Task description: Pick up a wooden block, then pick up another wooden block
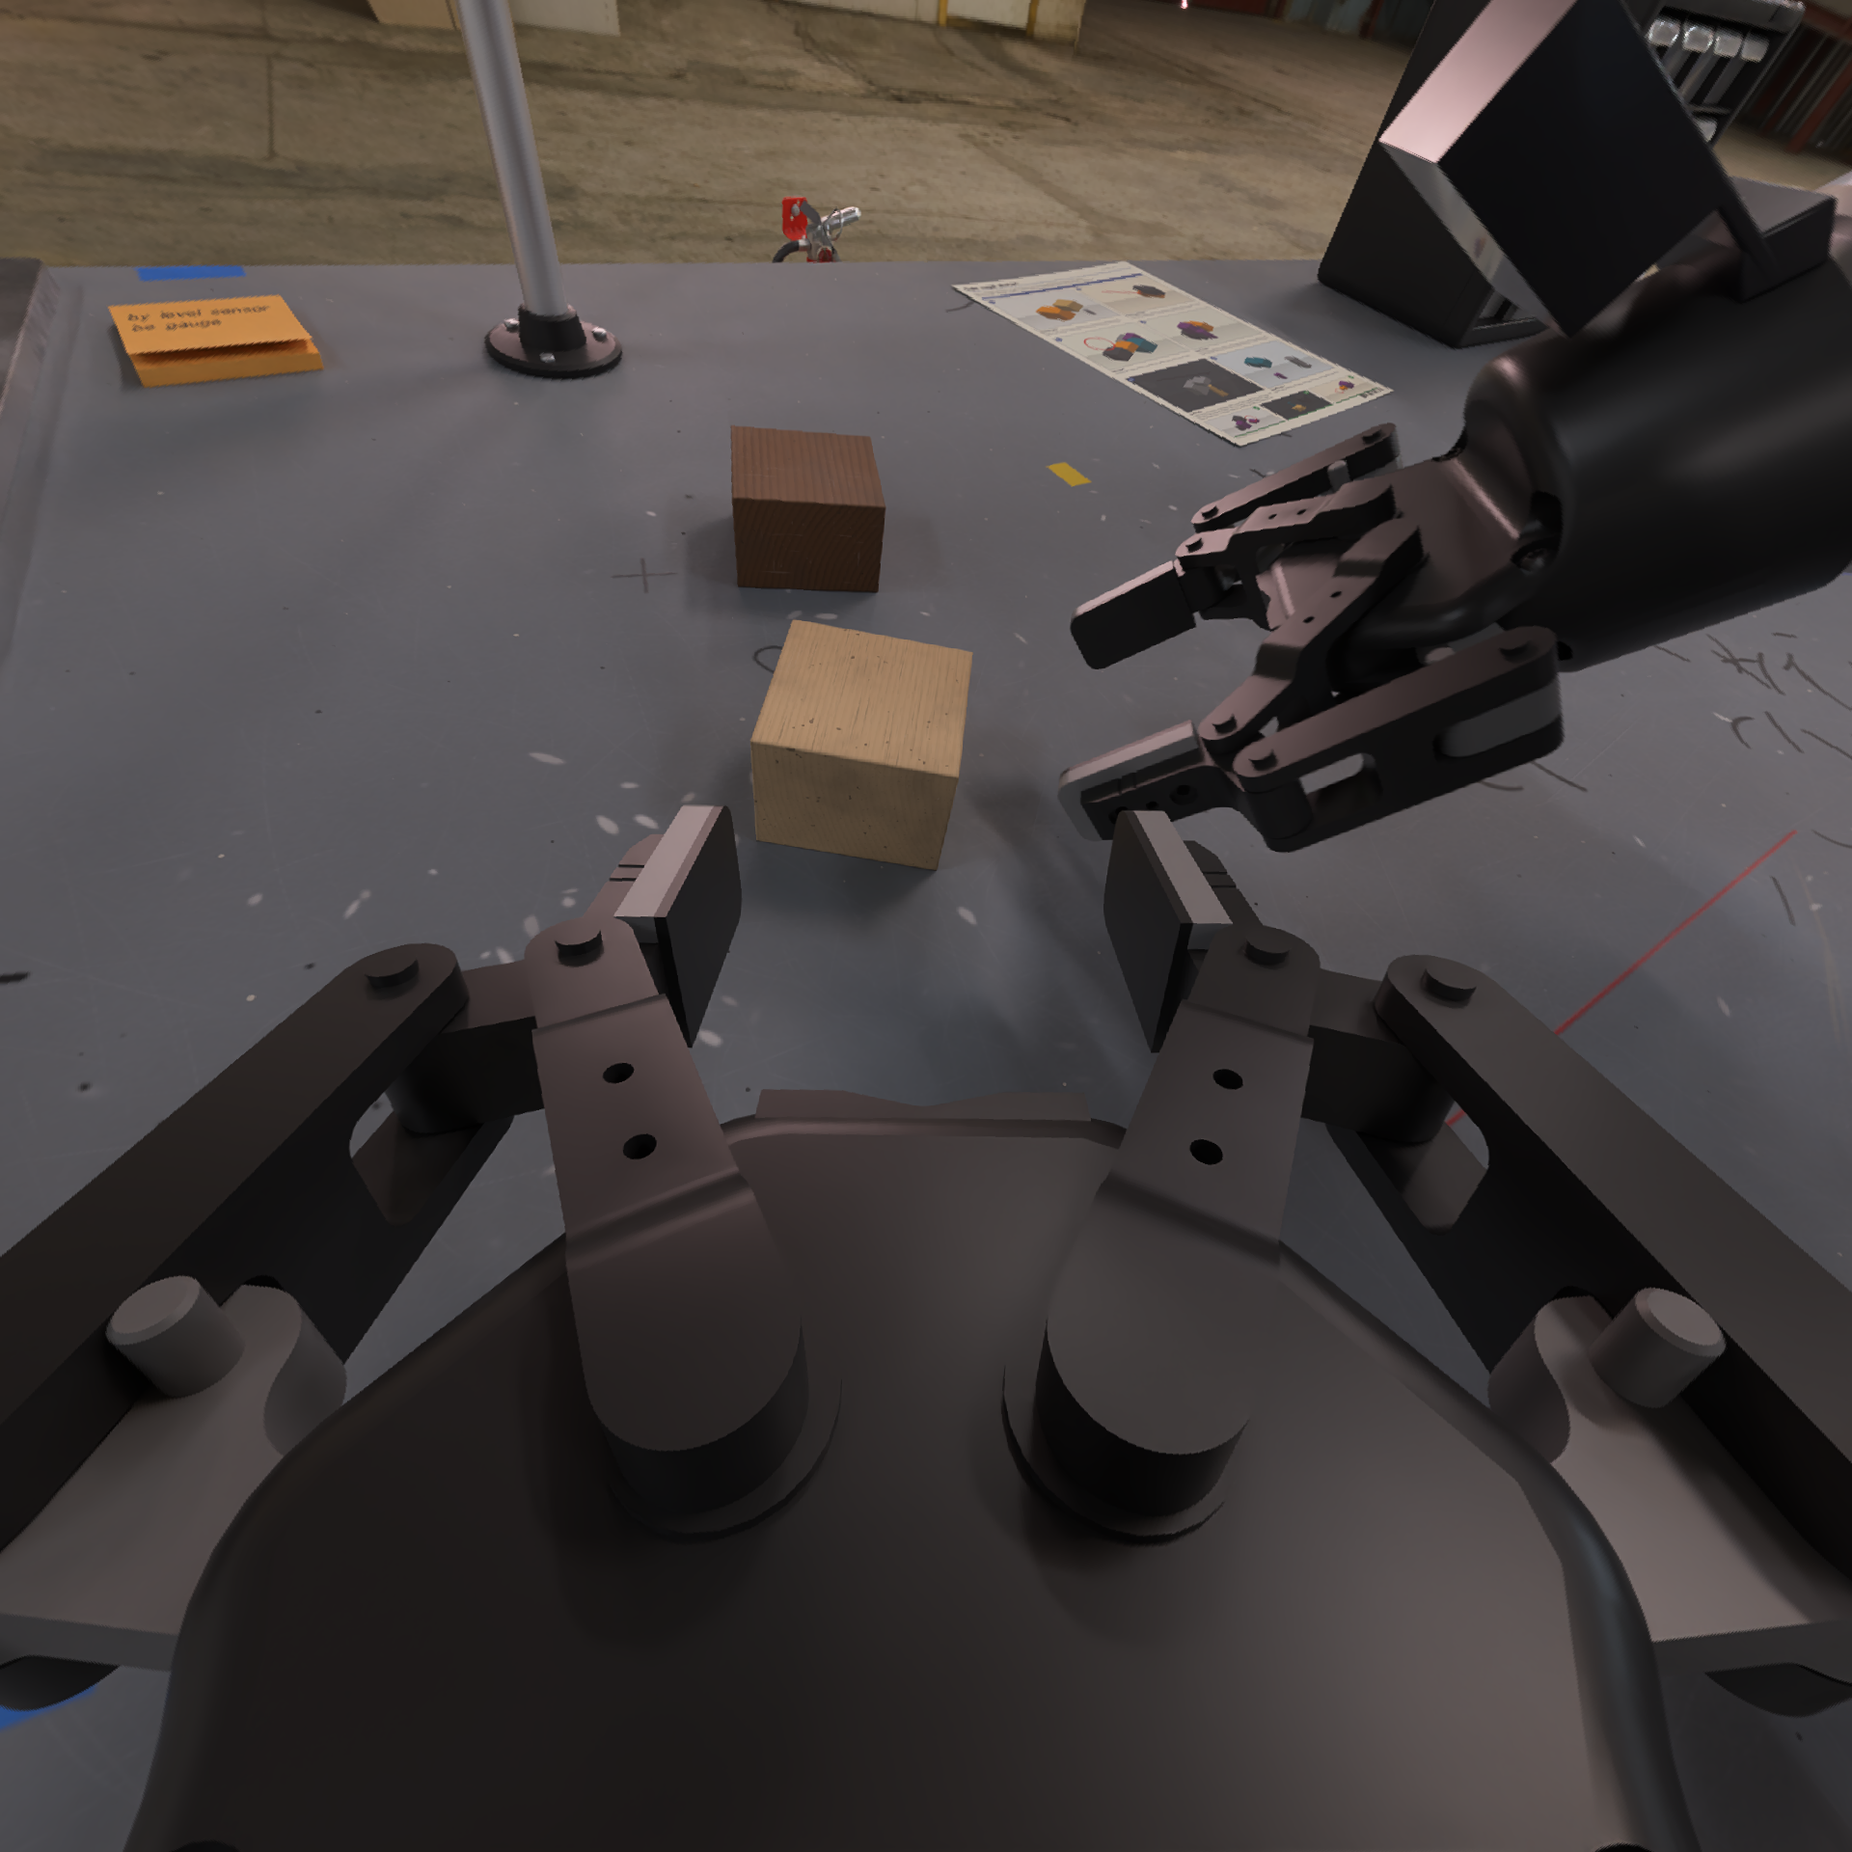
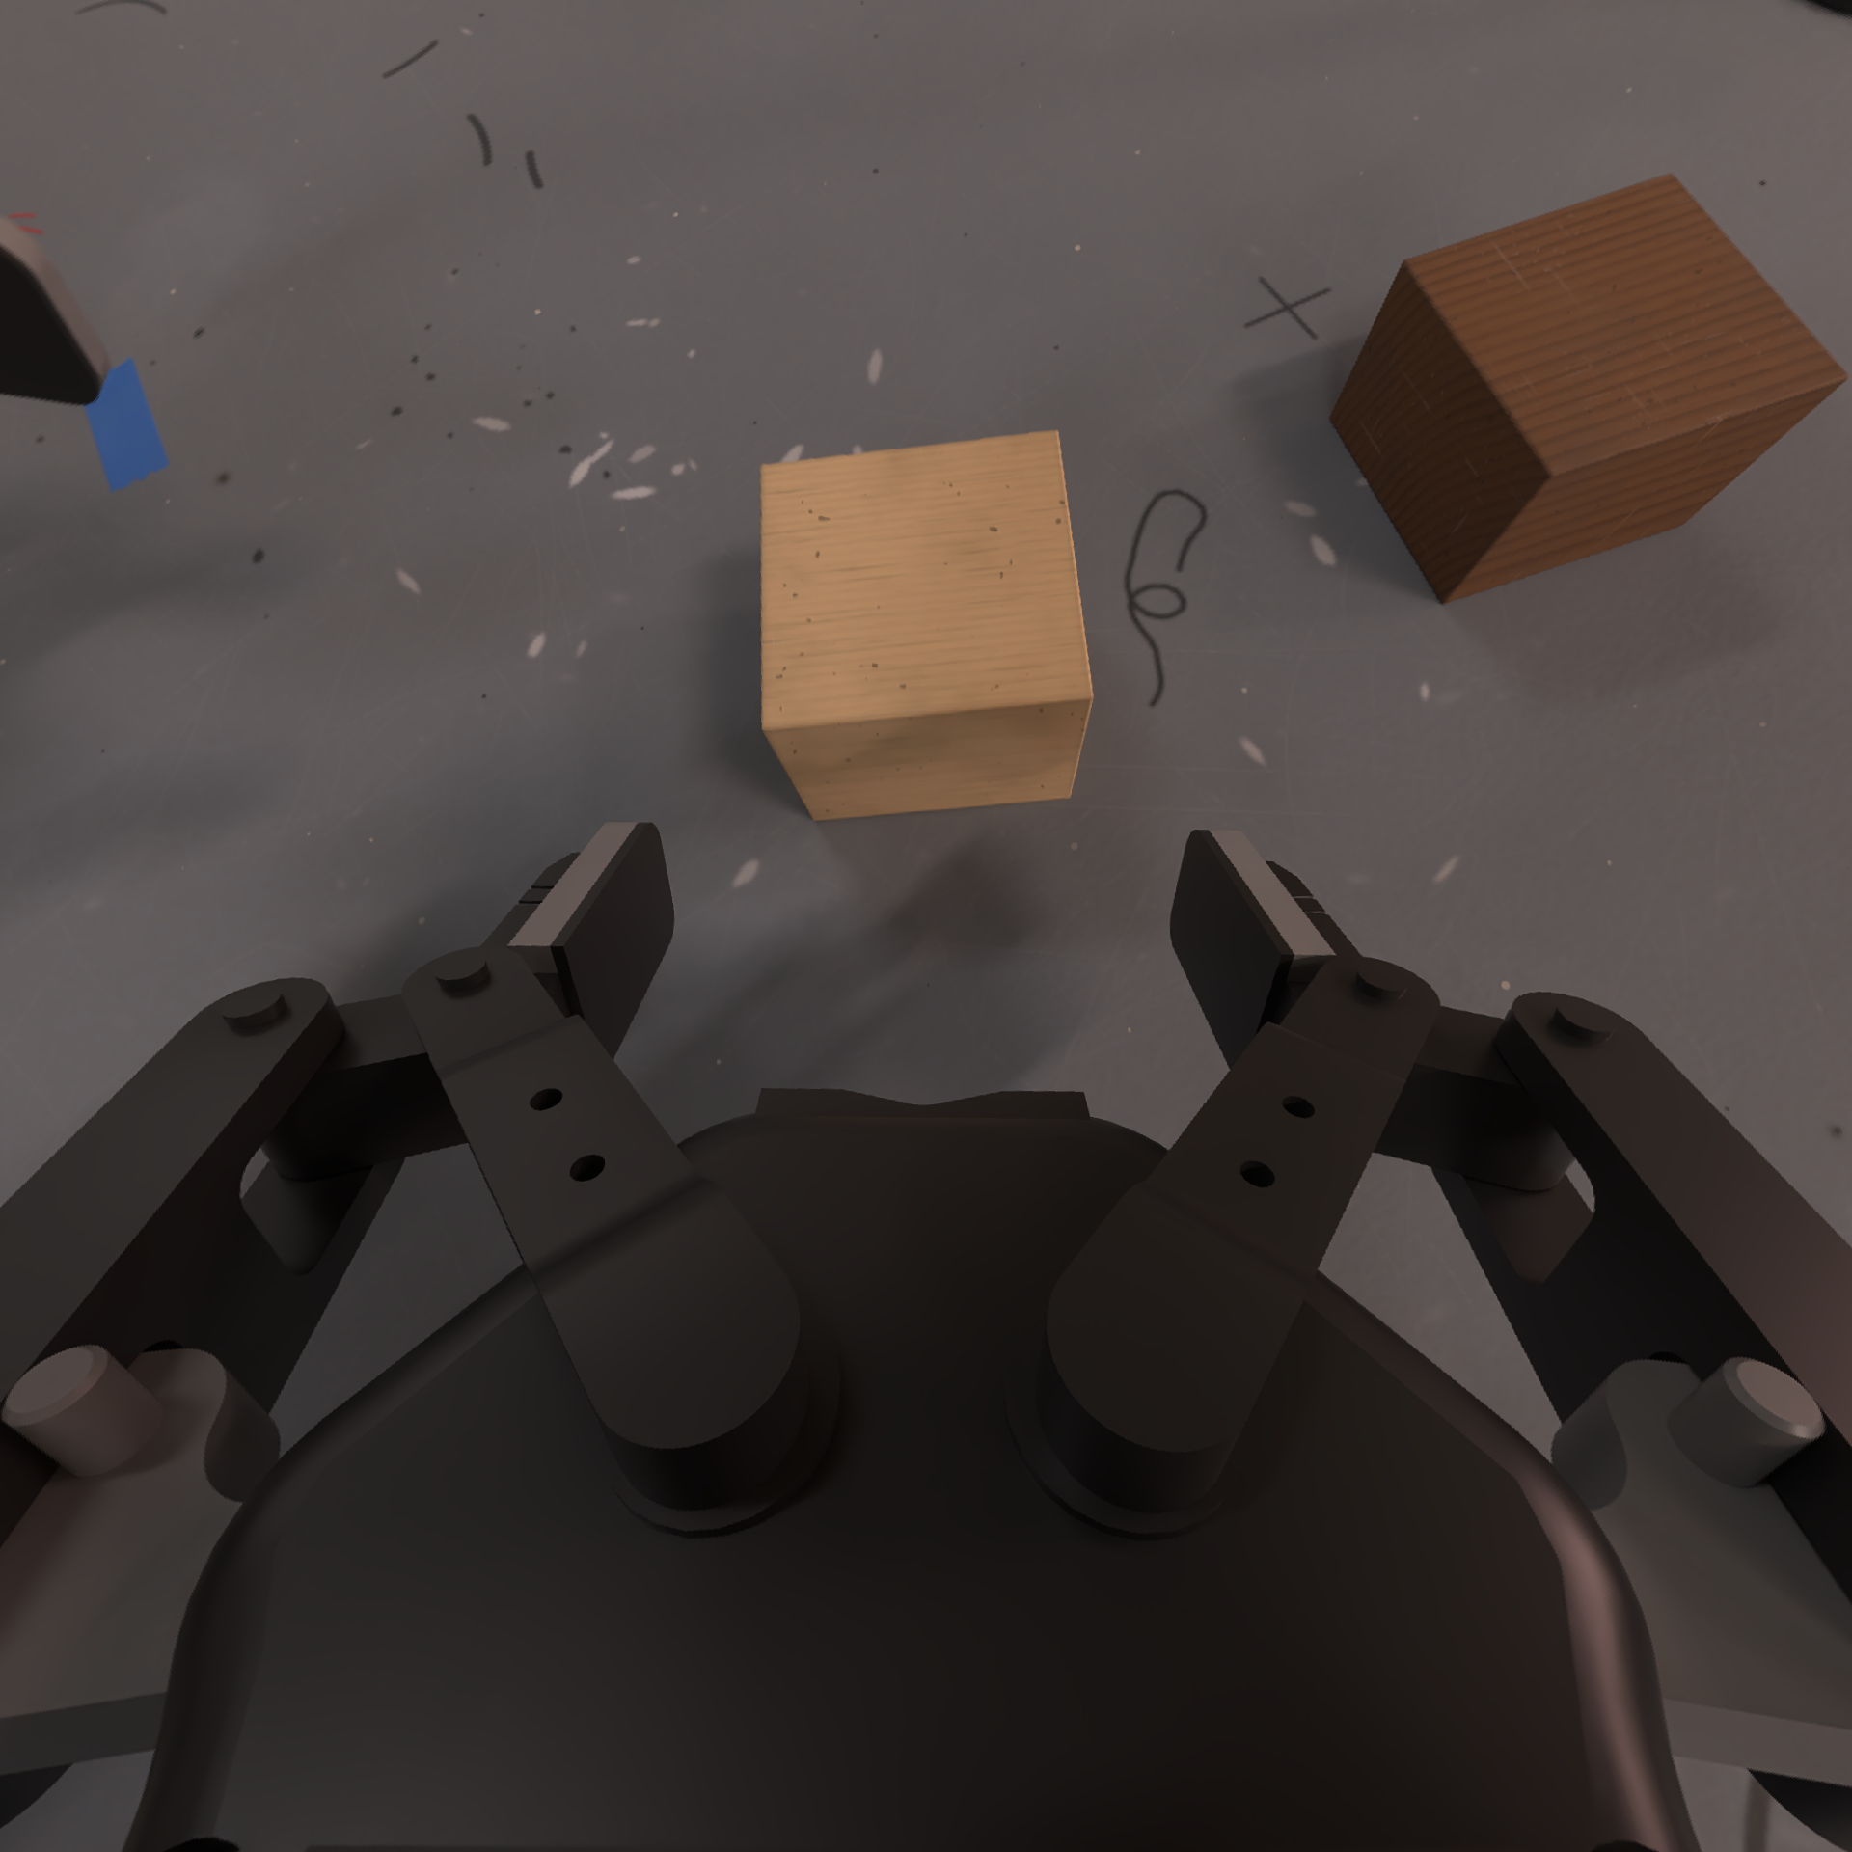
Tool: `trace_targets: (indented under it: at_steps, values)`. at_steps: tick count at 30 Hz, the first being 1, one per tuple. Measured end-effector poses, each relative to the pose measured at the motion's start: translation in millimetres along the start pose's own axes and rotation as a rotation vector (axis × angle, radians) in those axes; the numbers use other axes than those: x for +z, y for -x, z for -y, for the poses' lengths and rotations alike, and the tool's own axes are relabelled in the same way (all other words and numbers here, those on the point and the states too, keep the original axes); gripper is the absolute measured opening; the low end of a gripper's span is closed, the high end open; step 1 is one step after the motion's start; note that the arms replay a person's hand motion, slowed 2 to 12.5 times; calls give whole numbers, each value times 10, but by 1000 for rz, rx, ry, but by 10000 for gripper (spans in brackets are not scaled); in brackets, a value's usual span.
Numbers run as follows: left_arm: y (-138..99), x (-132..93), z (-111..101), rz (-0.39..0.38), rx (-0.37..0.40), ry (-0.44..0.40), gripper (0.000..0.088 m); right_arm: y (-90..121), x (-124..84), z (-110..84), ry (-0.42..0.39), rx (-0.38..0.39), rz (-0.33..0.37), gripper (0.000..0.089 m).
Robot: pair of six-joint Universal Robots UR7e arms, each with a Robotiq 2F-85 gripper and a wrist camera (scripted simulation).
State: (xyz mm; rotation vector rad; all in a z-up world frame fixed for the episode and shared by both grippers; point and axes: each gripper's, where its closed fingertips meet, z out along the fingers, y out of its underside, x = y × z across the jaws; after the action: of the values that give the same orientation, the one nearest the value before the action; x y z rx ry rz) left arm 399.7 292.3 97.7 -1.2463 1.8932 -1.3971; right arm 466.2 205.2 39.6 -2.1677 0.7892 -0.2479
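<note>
Pale tan block (image 1: 860,740) with dark specks; dark brown block (image 1: 808,507), finely ribbed; grey worktop (image 1: 301,621), white-flecked; orange card (image 1: 212,339) at far left corner.

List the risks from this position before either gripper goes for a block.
1. Both the left gripper and right gripper are open and aimed at the light wooden block; the right gripper's lower finger looks almost touching the left gripper's fingertip, so they may collide.
2. The dark wooden block sits just behind the light one, so pushing the light one could knock it.
</note>
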Motion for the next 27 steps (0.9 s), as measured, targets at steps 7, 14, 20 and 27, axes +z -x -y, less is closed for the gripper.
trace_targets:
  at_steps: [7, 14, 20, 27]
  values:
    - [-2, -97, 15, 10, 23, -32, 646, 10, 96, 97, -3, 2, -38, 854]
    - [-18, -165, 21, 7, 39, -60, 629, 33, 210, 143, 22, -2, -61, 854]
    - [-14, -202, 25, 8, 45, -73, 626, 26, 300, 172, 45, -1, -78, 854]
    - [4, -210, 14, 9, 47, -68, 636, 23, 398, 166, 80, 8, -82, 854]
